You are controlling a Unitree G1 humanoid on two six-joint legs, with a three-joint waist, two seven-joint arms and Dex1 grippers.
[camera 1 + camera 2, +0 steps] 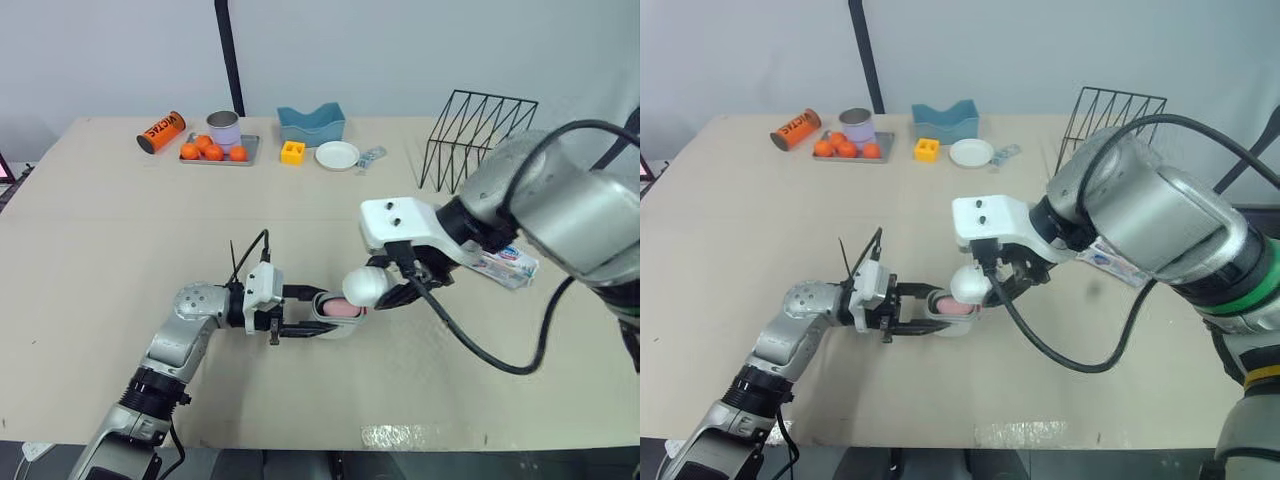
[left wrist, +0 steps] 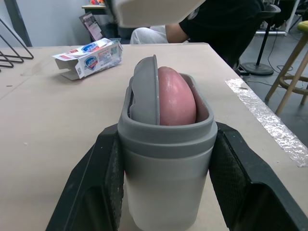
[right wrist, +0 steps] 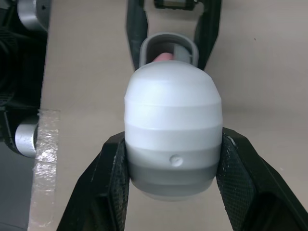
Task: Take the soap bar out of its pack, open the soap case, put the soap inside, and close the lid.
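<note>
My left gripper is shut on the grey soap case base, holding it by its sides just above the table. The pink soap bar sits inside the base, beside a grey inner insert. Just right of the base's open mouth, my right gripper is shut on the white domed lid. Seen from the right wrist, the lid is in front of the base, apart from it. The opened soap pack lies on the table to the right, partly hidden behind my right arm.
Along the table's far edge stand an orange can, a tray of oranges with a purple cup, a yellow block, a blue container, a white plate and a black wire rack. A person sits beyond the table.
</note>
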